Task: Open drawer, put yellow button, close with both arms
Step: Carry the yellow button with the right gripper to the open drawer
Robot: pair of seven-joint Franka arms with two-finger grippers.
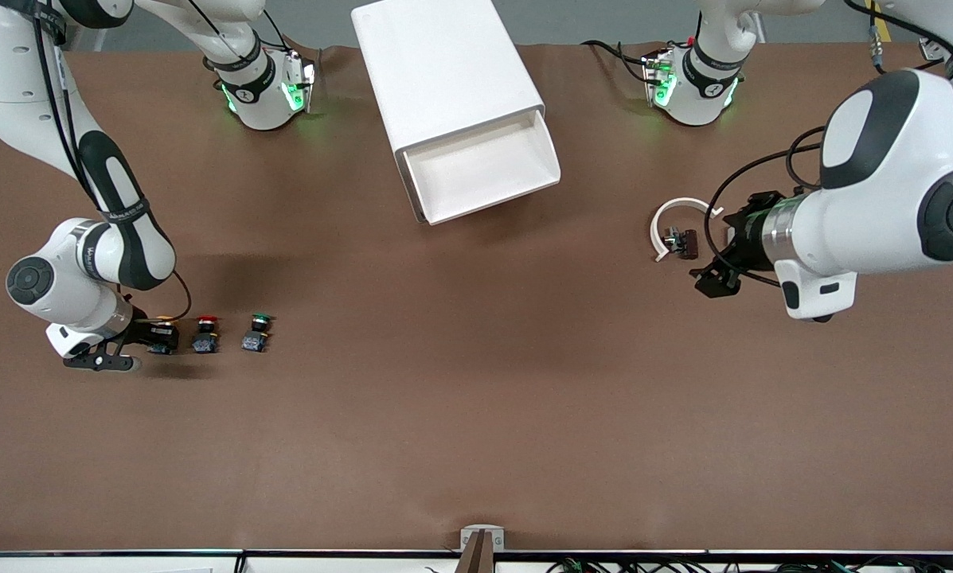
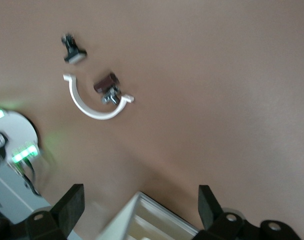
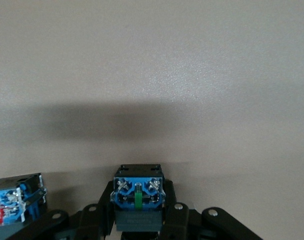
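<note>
The white cabinet (image 1: 444, 72) stands at the robots' edge of the table with its drawer (image 1: 484, 169) pulled out; what shows of its inside is bare. The yellow button (image 1: 162, 328) sits on the table toward the right arm's end, beside the red-capped one. My right gripper (image 1: 156, 337) is low at the table and shut on its blue-and-black body (image 3: 137, 196). My left gripper (image 1: 715, 278) is open and empty, hovering over the table toward the left arm's end, with its fingers (image 2: 71, 205) wide apart. A corner of the cabinet (image 2: 141, 220) shows between them.
A red-capped button (image 1: 205, 334) and a green-capped button (image 1: 258, 333) stand in a row beside the yellow one. The red one also shows in the right wrist view (image 3: 11, 207). A white C-shaped ring (image 1: 675, 213) with a small brown part (image 1: 685, 242) lies near the left gripper.
</note>
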